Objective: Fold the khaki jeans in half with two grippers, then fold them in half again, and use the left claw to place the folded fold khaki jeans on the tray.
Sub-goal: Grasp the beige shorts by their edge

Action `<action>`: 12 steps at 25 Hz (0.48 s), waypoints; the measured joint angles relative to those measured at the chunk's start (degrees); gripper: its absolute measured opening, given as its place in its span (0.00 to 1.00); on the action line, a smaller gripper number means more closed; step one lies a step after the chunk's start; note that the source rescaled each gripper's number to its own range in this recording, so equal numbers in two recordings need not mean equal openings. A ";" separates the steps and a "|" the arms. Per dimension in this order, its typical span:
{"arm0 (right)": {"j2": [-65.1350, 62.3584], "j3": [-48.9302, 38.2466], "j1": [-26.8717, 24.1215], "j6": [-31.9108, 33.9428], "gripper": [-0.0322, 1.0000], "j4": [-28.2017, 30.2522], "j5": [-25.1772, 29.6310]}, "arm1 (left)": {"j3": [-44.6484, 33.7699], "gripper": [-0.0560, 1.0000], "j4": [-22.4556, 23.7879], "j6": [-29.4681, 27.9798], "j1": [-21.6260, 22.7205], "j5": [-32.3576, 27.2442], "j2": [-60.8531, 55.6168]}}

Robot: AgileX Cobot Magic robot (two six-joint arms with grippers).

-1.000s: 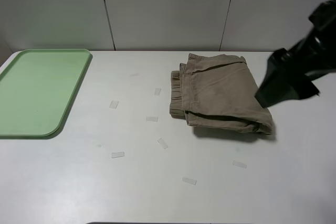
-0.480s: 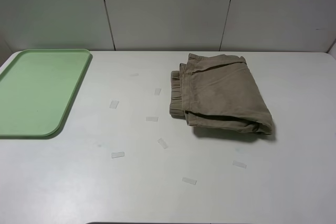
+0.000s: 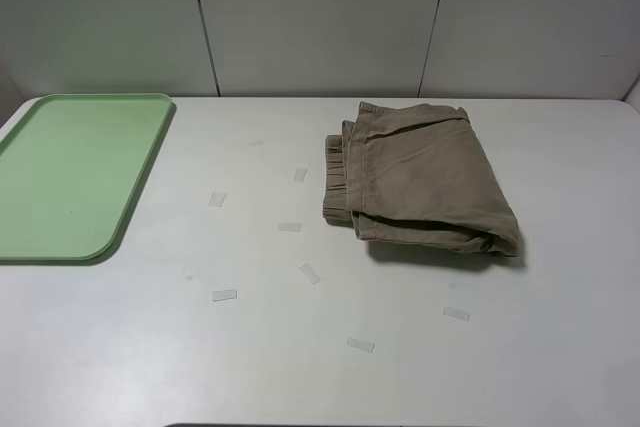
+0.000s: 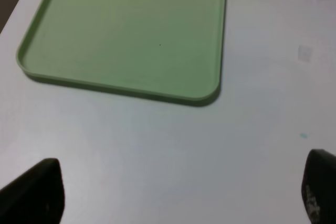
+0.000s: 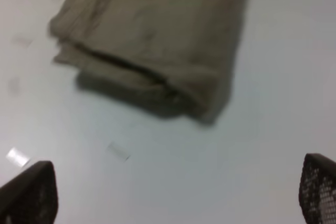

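The khaki jeans (image 3: pixel 420 179) lie folded into a compact bundle on the white table, right of centre, with the gathered waistband at the bundle's left edge. They also show in the right wrist view (image 5: pixel 149 30). The pale-green tray (image 3: pixel 75 172) lies empty at the far left and shows in the left wrist view (image 4: pixel 131 30). Neither arm shows in the exterior high view. My left claw (image 4: pixel 178 195) is open, its fingertips (image 4: pixel 37 192) wide apart above bare table near the tray. My right gripper (image 5: pixel 173 192) is open above the table, away from the jeans.
Several small clear tape strips (image 3: pixel 224 295) lie scattered on the white table (image 3: pixel 150 357) between the tray and the jeans. A grey panelled wall (image 3: pixel 320 17) stands behind the table's far edge.
Two seconds ago my right arm stood at the jeans' right edge in the exterior high view. It has since pulled out of that view. The jeans have not moved.
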State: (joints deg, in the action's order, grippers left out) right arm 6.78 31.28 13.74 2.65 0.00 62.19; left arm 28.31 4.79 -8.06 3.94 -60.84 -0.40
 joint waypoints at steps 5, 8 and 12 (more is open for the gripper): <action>-6.83 -2.69 -8.39 0.00 1.00 0.00 -2.68 | 0.00 0.90 0.00 0.00 0.00 0.00 0.00; -7.05 -2.82 -11.22 -0.10 1.00 0.00 -3.28 | 0.00 0.90 0.00 0.00 0.00 0.00 0.00; -7.05 -3.00 -12.02 -0.33 1.00 0.00 -3.28 | 0.00 0.90 0.00 0.00 0.00 0.00 0.00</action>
State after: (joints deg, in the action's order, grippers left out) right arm -0.26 28.27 1.73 2.32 0.00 58.91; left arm 28.31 4.79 -8.06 3.94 -60.84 -0.40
